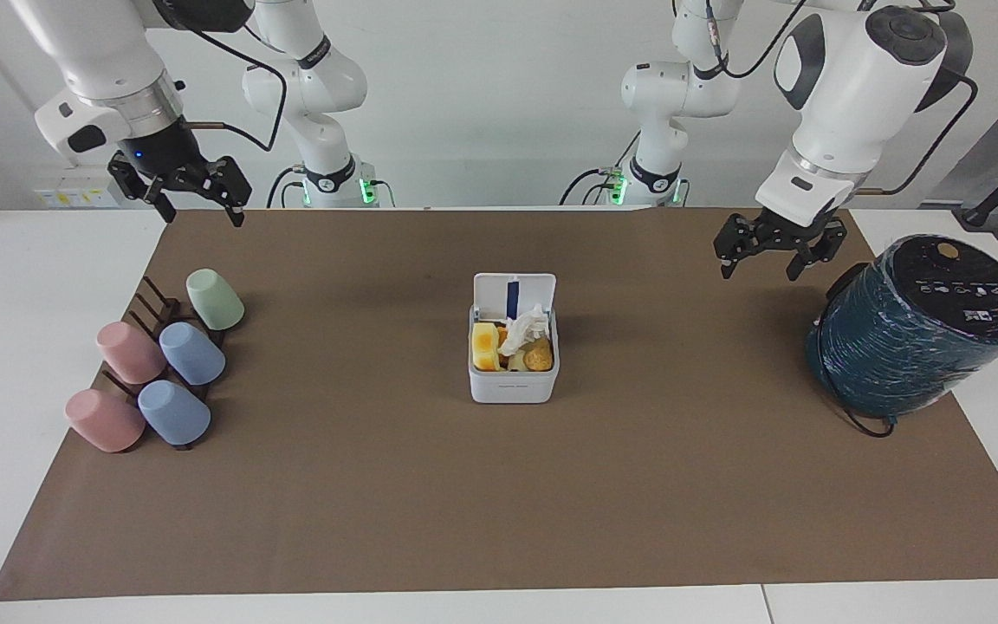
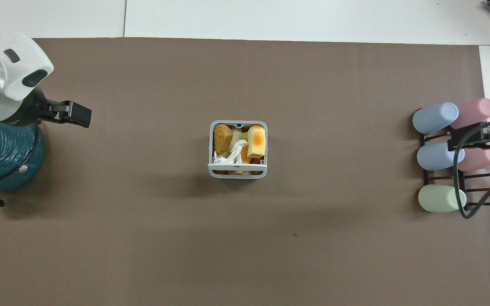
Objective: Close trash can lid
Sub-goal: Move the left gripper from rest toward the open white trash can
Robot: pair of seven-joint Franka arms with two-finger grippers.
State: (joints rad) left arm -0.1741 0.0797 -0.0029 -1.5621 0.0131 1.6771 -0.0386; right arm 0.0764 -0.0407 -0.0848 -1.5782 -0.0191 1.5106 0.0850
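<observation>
Brown mat (image 1: 378, 503) mid-table, trash can (image 1: 514, 381) lid (image 1: 514, 295) upright, left gripper (image 1: 767, 258) and right gripper (image 1: 196, 205) wide, raised at mat ends.

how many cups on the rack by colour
pink cups: 2
blue cups: 2
green cup: 1
total: 5, all tipped on the dark rack at the right arm's end of the table
</observation>
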